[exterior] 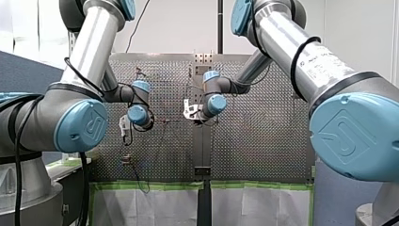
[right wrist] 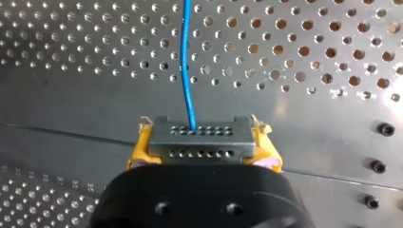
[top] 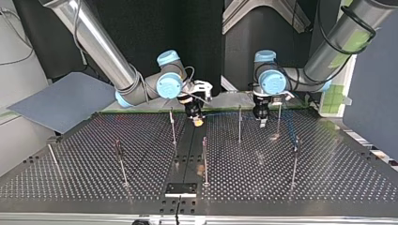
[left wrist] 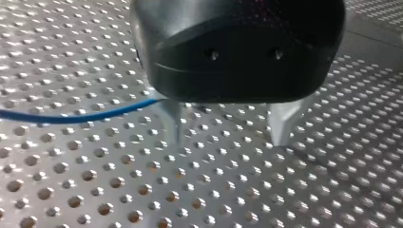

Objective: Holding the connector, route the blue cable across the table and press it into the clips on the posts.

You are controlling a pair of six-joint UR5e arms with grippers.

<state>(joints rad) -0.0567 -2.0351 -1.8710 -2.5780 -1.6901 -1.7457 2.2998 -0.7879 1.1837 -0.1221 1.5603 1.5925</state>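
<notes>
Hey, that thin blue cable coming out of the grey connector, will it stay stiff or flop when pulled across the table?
Probably floppy: the thin blue cable bows in a loose curve beside my left gripper. Likely light too, being so slender. The grey connector in my right gripper should steer it.

The robot's left arm (exterior: 89,47) and right arm (exterior: 282,42): silver tubes, dark grey joints, and round light-blue caps (exterior: 81,126) embossed with a logo. Black cables (exterior: 18,141) loop along both; the right tube carries small printed lettering. The left gripper (left wrist: 228,140): rounded black housing, two screws, bare tapered metal fingers (left wrist: 173,126). The right gripper (right wrist: 202,142): black housing, two screws, yellow pads (right wrist: 138,154).
</notes>
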